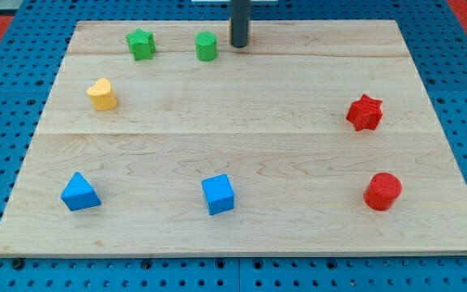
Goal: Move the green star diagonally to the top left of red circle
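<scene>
My tip (239, 45): a plain rod with nothing to open or close and nothing held; it stands near the board's top edge, just beside the green cylinder (207, 46) at its 3 o'clock, apart from it as far as I can tell.
Green star (141, 44): top left region of the wooden board (242, 235), at 9 o'clock from the green cylinder and well apart from my tip, untouched.
Red circle (382, 191): far off at the lower right, roughly 4 o'clock from the star; the red star (364, 113) sits at its 12 o'clock.
Why I'm here: I judge the tip is on the wrong side for a push toward 4 o'clock; I'd need to get round to the star's 10 o'clock side.
In the way: the green cylinder lies between tip and star.
Star's heading: squat and symmetric, no long axis I can make out; which way its points face is too small to tell.
Others: yellow heart (101, 94), blue triangle (79, 193), blue cube (218, 195), all off the likely path, I think.
</scene>
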`<state>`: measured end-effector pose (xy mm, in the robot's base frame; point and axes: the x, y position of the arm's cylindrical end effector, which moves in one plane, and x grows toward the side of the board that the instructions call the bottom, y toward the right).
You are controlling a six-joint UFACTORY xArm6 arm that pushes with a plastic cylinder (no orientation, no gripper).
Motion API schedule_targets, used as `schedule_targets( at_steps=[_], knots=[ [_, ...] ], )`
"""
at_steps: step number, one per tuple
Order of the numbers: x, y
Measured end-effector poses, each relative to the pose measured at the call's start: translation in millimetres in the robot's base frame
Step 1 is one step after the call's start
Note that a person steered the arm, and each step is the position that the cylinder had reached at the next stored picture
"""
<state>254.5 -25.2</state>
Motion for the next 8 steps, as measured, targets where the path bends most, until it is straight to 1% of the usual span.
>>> schedule_targets(
  at_steps=[1,2,3,4,5,6,7,8],
  knots=[
    [5.8,-43.9],
    [-23.0,-47.4],
    [-42.7,-116.5],
    [-42.7,-170.6],
    [2.2,-118.1],
    [33.3,-88.9],
    [35.7,-71.3],
    [43.0,-67.8]
  ],
)
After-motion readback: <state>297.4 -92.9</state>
